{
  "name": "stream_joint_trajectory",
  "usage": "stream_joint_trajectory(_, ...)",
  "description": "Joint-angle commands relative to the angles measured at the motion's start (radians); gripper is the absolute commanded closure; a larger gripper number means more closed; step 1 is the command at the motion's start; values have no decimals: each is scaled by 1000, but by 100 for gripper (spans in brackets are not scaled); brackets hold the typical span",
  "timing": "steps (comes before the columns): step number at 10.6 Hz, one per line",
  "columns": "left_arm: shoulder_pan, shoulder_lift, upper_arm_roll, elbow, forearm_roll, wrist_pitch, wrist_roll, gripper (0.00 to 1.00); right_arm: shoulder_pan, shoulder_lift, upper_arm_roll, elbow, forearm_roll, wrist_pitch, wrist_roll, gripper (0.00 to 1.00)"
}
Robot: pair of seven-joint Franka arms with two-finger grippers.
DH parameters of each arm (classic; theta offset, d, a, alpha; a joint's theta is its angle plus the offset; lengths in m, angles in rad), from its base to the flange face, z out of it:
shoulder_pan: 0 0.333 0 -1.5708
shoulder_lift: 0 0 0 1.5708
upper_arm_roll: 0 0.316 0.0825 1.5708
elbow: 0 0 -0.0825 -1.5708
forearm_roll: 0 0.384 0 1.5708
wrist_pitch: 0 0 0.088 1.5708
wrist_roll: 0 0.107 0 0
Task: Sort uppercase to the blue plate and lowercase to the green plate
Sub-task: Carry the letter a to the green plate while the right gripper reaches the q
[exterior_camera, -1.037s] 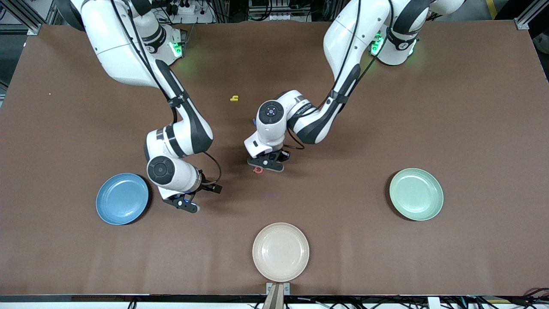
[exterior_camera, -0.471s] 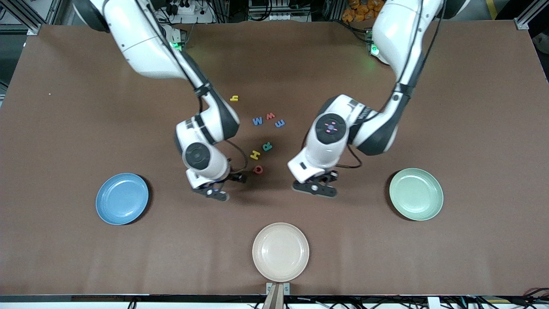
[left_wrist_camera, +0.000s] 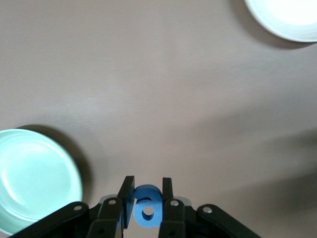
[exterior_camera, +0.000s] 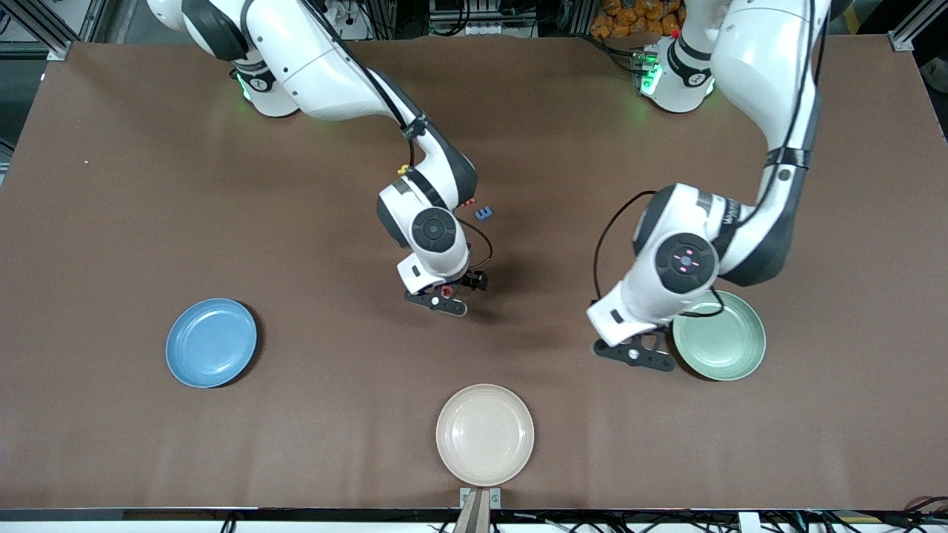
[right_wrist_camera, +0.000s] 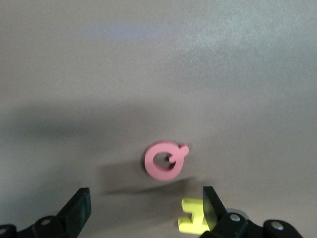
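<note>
Pinching blue a [left_wrist_camera: 147, 207]: left gripper [left_wrist_camera: 147, 206] beside green plate [exterior_camera: 729, 344] | right gripper [right_wrist_camera: 143, 210] spread over red Q [right_wrist_camera: 165, 159]

red foam letter [right_wrist_camera: 166, 160]: reads as capital Q, lies flat on the table | blue foam letter [left_wrist_camera: 146, 206]: reads as lowercase a, sits between the fingers of the left gripper [left_wrist_camera: 147, 198] | yellow foam letter [right_wrist_camera: 194, 222]: looks like H, partly hidden | no other readable text or number
</note>
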Motion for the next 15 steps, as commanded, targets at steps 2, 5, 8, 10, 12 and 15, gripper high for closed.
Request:
stream_joint_trajectory(2,93,16,-11,-29,3,-12,33,100,5,52,-9,84,-58,-48,51,0)
stream_joint_trajectory(5,114,44,-10,-34,7,-6,33,100,-8,53,-7,84,-58,-38,53,0)
stream_joint_trajectory(8,142,53,-10,-44,12,-4,35,100,-11,59,-7,77,-60,-19,42,0)
stream_joint_trajectory(10,170,58,-8,-71,15,22,42,100,-11,61,-7,74,-57,-1,42,0)
stream_joint_trajectory(12,182,69,-7,-81,13,42,82,100,-11,59,-7,74,-46,2,44,0)
stream_joint_trajectory(15,220,81,-7,-118,13,103,134,100,-12,52,-5,59,-43,70,44,0)
